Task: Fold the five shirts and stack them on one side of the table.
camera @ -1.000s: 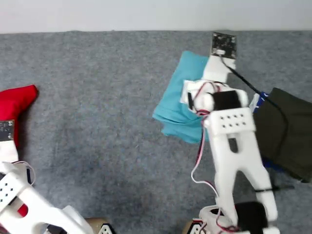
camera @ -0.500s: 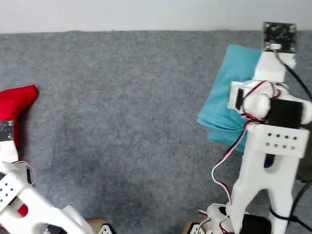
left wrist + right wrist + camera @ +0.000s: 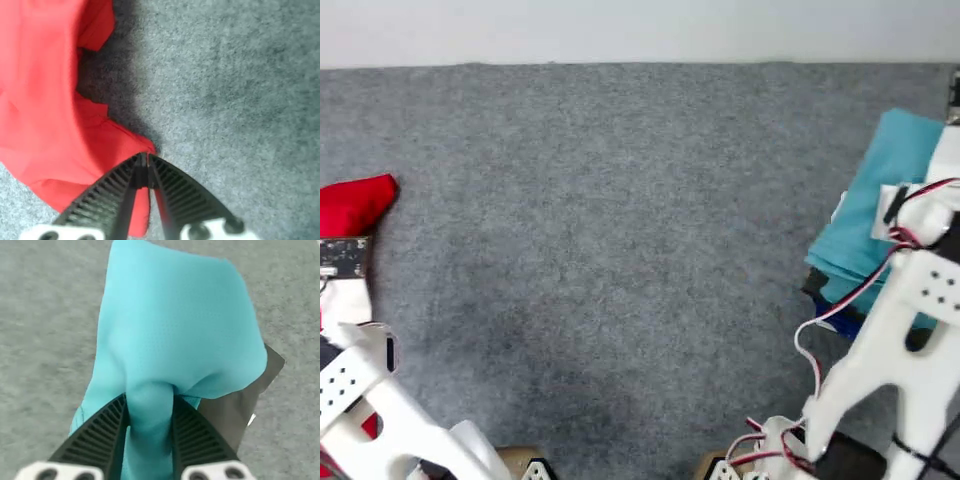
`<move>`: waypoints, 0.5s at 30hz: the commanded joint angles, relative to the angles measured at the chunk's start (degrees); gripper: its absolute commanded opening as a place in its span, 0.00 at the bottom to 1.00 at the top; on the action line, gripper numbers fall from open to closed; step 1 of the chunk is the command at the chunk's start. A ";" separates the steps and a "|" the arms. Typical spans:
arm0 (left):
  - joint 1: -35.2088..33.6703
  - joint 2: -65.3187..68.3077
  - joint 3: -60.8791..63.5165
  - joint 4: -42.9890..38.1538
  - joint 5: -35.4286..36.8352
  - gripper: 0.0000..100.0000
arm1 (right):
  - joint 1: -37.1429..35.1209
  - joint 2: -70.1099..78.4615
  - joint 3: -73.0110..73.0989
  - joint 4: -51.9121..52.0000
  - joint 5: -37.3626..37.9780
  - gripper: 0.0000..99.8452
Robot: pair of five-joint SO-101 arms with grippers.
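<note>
Teal shirt [image 3: 175,325] held in your right hand [image 3: 149,402], over the stack at the right edge of the grey surface [image 3: 620,250].

The teal shirt ran lengthwise straight away from the right hand, which was clamped on its bunched near end. Placement, I judge, turns on squaring it over the dark shirt [image 3: 235,405] beneath. The red shirt [image 3: 45,100] lay crumpled far left, nearest your left hand [image 3: 146,165], whose tips were closed at its corner; whether it pinched cloth was unclear. The high view added a blue edge [image 3: 842,322] in the stack, and the right wrist view the dark corner jutting out.

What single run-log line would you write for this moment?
right gripper: shut on teal shirt, over dark shirt | left gripper: shut on red shirt edge
</note>
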 commanded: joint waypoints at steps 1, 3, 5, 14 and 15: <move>0.79 -0.88 -2.24 0.53 -0.35 0.02 | 3.21 1.54 2.46 -7.60 4.13 0.01; 0.79 -0.88 -2.24 0.44 -0.35 0.02 | 4.00 3.03 4.75 -10.51 5.63 0.01; 0.79 -0.88 -2.24 0.35 -0.35 0.02 | 4.26 4.62 6.33 -12.26 6.07 0.01; 0.79 -0.88 -2.24 0.18 -0.35 0.02 | 6.20 10.77 6.59 -15.60 6.07 0.03; 0.79 -0.88 -2.24 0.26 -0.35 0.02 | 6.81 11.03 6.24 -15.60 6.07 0.06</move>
